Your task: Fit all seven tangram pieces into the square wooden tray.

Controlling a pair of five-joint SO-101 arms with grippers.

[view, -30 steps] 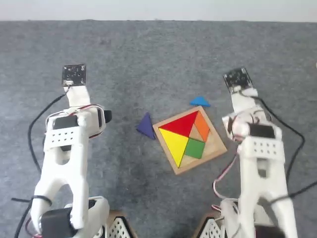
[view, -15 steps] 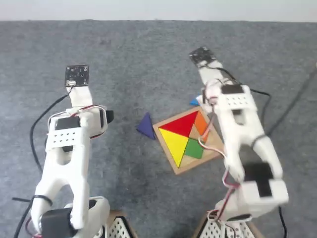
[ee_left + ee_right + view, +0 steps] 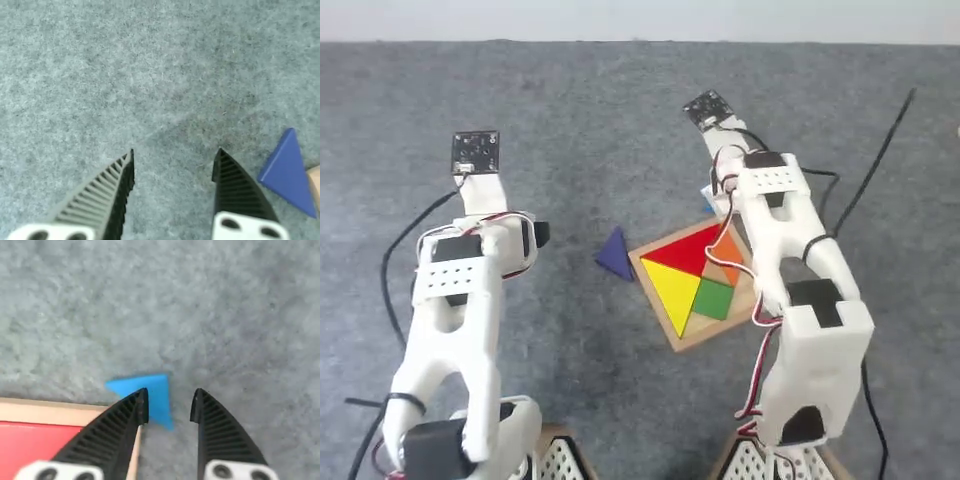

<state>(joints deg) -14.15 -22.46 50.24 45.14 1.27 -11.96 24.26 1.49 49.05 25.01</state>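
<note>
The square wooden tray [image 3: 705,335] sits turned like a diamond on the grey felt surface [image 3: 570,120], holding a red triangle [image 3: 685,252], a yellow triangle [image 3: 672,290], a green piece [image 3: 713,298] and an orange piece [image 3: 728,250]. A dark blue triangle [image 3: 614,255] lies just outside its left corner. The right tool [image 3: 170,392] hangs, narrowly parted, over a light blue triangle [image 3: 147,390] beside the tray's far corner (one finger overlaps it). The left tool [image 3: 175,152] is spread wide above bare felt.

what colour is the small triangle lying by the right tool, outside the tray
Light blue. The small triangle shows best in the right wrist view.
</note>
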